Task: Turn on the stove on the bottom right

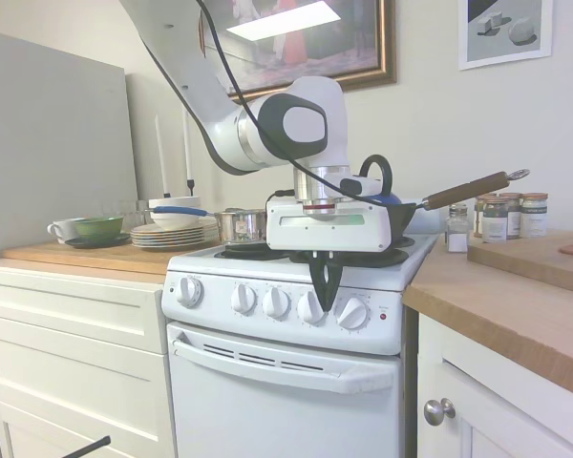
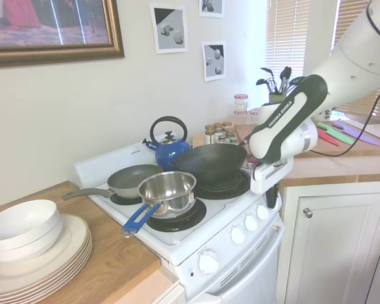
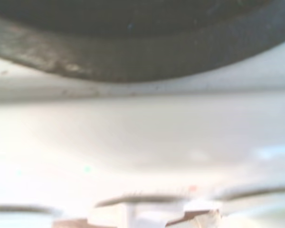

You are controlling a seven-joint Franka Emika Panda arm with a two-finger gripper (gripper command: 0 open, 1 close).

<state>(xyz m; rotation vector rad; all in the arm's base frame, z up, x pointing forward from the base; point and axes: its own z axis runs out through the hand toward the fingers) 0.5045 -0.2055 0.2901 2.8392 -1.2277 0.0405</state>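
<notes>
White freestanding stove [image 1: 285,382] with five round knobs, set between wood-topped white cabinets [image 1: 76,324]. The black two-finger gripper [image 1: 326,286] hangs at the control panel between the fourth knob [image 1: 310,307] and fifth knob [image 1: 351,313] (fingers nearly together, gripping nothing).

A home kitchen: stove [image 1: 286,315], stacked plates [image 2: 41,256], spice jars [image 1: 501,216]

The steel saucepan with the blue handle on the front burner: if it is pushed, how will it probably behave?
The steel saucepan would probably slide rather than tip, since it sits low and wide on the front burner. It looks empty, so likely light. Its long blue handle juts past the stove edge, so a knock there might swing it around.
</notes>
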